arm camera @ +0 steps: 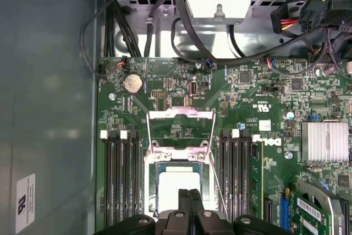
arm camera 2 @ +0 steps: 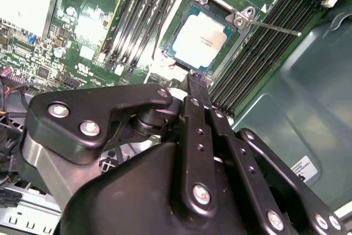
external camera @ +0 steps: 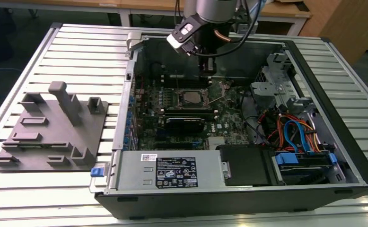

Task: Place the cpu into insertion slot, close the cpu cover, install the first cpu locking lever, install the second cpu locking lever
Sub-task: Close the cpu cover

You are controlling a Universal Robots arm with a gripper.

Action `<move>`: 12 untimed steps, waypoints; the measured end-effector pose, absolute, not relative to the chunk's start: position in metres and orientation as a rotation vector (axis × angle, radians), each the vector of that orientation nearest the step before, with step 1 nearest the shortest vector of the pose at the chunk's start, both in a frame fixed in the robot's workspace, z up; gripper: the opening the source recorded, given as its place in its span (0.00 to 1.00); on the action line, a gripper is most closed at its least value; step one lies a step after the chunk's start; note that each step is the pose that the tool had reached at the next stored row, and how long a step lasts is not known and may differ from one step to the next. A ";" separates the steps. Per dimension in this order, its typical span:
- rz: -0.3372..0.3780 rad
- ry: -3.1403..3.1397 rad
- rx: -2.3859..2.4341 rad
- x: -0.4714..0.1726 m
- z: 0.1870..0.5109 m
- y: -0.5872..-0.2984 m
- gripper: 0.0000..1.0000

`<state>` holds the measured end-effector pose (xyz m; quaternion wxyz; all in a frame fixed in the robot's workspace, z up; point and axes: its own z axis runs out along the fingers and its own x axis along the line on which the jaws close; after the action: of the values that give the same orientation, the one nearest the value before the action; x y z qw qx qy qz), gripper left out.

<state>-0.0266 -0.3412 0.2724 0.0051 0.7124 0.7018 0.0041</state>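
Found the arm [external camera: 212, 12] reaching down into the open computer case [external camera: 354, 156], pincer [arm camera: 188, 192] low over the motherboard [arm camera: 165, 75]. Judged the pincer closed: fingers pressed together in both wrist views, nothing visible between them. Noted the cpu cover [arm camera: 181, 113] hinged back and lying open beside the insertion slot [arm camera: 151, 157]. Noted the cpu [arm camera: 176, 188] lying flat in that slot, pale face up, close under the pincer tip. Judged the tip clear of it, not touching.

Hazards, as judged:
- Scraping of the closed tip across the bare cpu face, given the open cover.
- Tilting or unseating of the chip by a sideways nudge on its edge.
- Snagging on the thin locking lever [arm camera 2: 275, 27] standing free from a slot corner, with bending of the rod as a result.

Surroundings:
- Slatted desk [external camera: 76, 42] carrying the case.
- Grey moulded fixture [external camera: 51, 127] well apart on the exterior view's left.
- Bundled cables [external camera: 291, 132] on the exterior view's right, clear of the slot.
- Long black memory slots [arm camera: 124, 180] flanking the insertion slot on both sides, hemming in sideways room for the pincer.
- Finned heatsink [arm camera: 324, 141] farther off.
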 end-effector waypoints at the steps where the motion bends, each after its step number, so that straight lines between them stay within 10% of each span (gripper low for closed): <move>1: 0.013 2.198 2.231 -0.026 0.272 -0.341 0.11; 12: 0.013 2.196 2.232 -0.019 0.272 -0.341 0.11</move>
<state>-0.0188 -0.3412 0.2718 0.0051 0.7128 0.7013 0.0041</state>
